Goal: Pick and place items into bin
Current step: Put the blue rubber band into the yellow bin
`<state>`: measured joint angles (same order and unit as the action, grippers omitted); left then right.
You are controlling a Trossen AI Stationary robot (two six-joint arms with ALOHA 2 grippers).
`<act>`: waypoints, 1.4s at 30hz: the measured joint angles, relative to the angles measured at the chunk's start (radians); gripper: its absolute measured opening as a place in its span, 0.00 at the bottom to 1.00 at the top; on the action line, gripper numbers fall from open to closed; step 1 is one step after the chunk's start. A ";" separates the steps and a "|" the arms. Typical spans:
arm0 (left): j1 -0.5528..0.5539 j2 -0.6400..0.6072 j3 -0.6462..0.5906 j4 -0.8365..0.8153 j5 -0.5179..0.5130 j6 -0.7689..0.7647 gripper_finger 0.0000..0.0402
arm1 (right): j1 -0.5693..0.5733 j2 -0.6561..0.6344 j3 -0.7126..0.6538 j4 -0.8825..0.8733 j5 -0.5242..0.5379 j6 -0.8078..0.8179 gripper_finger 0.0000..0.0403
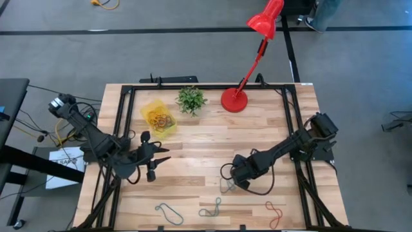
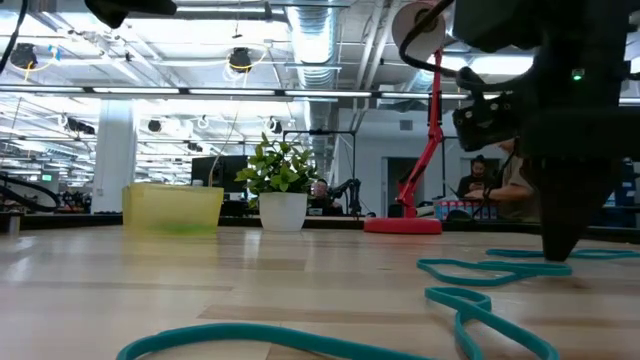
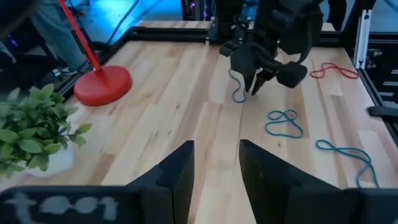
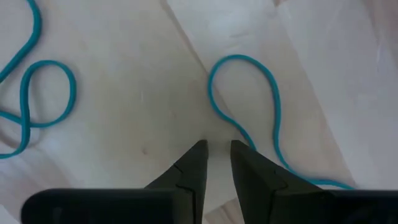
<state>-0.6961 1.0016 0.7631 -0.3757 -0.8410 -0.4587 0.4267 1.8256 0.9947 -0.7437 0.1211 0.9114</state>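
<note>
My right gripper (image 1: 237,182) points down at the table near its near edge, fingertips (image 4: 219,149) a narrow gap apart with bare wood between them. A teal band (image 4: 245,106) lies flat beside it; one strand runs past the outer side of one finger. Two more teal bands (image 1: 168,211) (image 1: 211,209) and a red band (image 1: 275,213) lie along the near edge. The yellow bin (image 1: 159,119) stands at the far left with several bands inside. My left gripper (image 1: 158,156) hovers open at the left, holding nothing. My right gripper comes from above, pointing down, with its tips at the table surface (image 2: 556,256). The teal band's strand (image 4: 251,147) passes close along the outer side of one finger (image 4: 244,163). Whether finger and strand touch, I cannot tell. Nothing lies between the fingers.
A small potted plant (image 1: 191,100) and the red lamp's base (image 1: 234,100) stand by the far edge, right of the bin. The lamp's arm leans up and right. A black frame rail (image 1: 293,122) borders the table. Bare wood (image 1: 206,145) lies between the arms.
</note>
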 joint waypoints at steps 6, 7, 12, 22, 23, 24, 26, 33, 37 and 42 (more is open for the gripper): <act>-0.026 0.000 0.000 -0.001 -0.108 0.008 0.30 | -0.046 -0.003 -0.001 -0.003 -0.029 -0.108 0.14; -0.029 0.000 0.000 -0.001 -0.123 0.014 0.30 | -0.059 -0.004 -0.002 0.000 -0.046 -0.136 0.13; -0.030 0.000 0.000 -0.002 -0.129 0.022 0.30 | -0.116 -0.005 -0.004 0.008 -0.142 -0.251 0.02; -0.030 0.000 0.000 -0.014 -0.133 0.025 0.30 | -0.135 0.003 0.206 -0.171 -0.080 -0.338 0.00; -0.030 0.000 0.000 -0.017 -0.133 0.025 0.30 | -0.135 0.008 0.209 -0.195 -0.070 -0.345 0.01; -0.030 0.000 0.000 -0.019 -0.133 0.025 0.30 | -0.134 0.015 0.209 -0.203 -0.065 -0.341 0.02; -0.030 0.000 0.000 -0.019 -0.132 0.025 0.30 | -0.135 0.016 0.212 -0.209 -0.091 -0.311 0.03; -0.030 0.000 0.000 -0.033 -0.125 0.021 0.30 | -0.148 0.082 0.214 -0.305 -0.124 -0.341 0.18; -0.030 0.000 0.000 -0.033 -0.125 0.011 0.30 | -0.177 0.128 0.215 -0.330 -0.135 -0.350 0.29; -0.030 0.000 0.000 -0.035 -0.118 0.010 0.30 | -0.218 0.171 0.220 -0.340 -0.194 -0.461 0.42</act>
<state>-0.7261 1.0016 0.7631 -0.4103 -0.9586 -0.4484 0.2090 1.9968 1.2148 -1.0835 -0.0733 0.4502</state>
